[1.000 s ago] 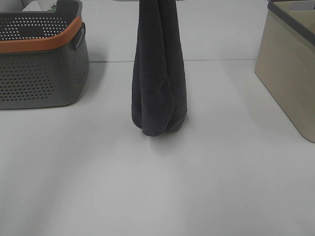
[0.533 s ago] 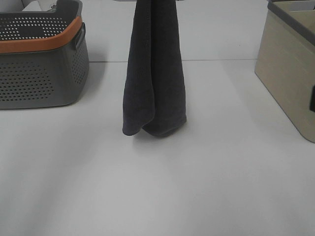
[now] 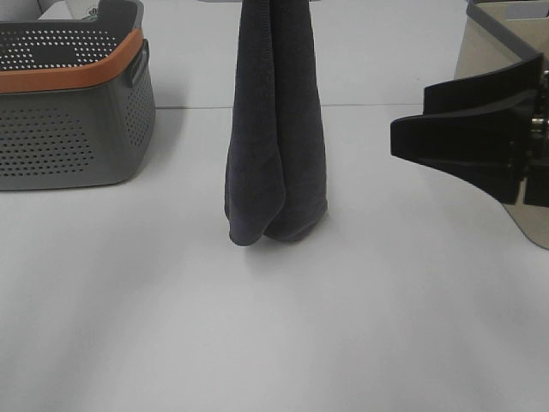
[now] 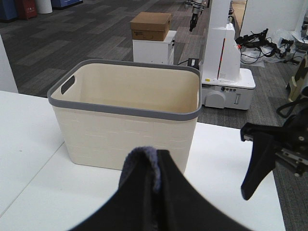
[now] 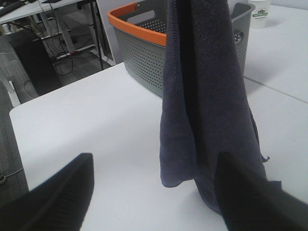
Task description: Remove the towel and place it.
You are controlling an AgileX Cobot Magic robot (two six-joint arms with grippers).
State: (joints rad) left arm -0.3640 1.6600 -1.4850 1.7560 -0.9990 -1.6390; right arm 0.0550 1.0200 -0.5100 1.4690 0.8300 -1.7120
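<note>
My left gripper (image 4: 156, 192) is clamped on the dark grey soft towel (image 3: 274, 129), which hangs over the white table (image 3: 257, 335); my right gripper (image 3: 419, 116) is near it, fingers (image 5: 62, 192) wide apart

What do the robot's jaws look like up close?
The left gripper and the right gripper both have plain matte black jaws, shaped like flat wedges that narrow toward the tip. No markings show. Small metal fittings sit at the right one's base.
</note>
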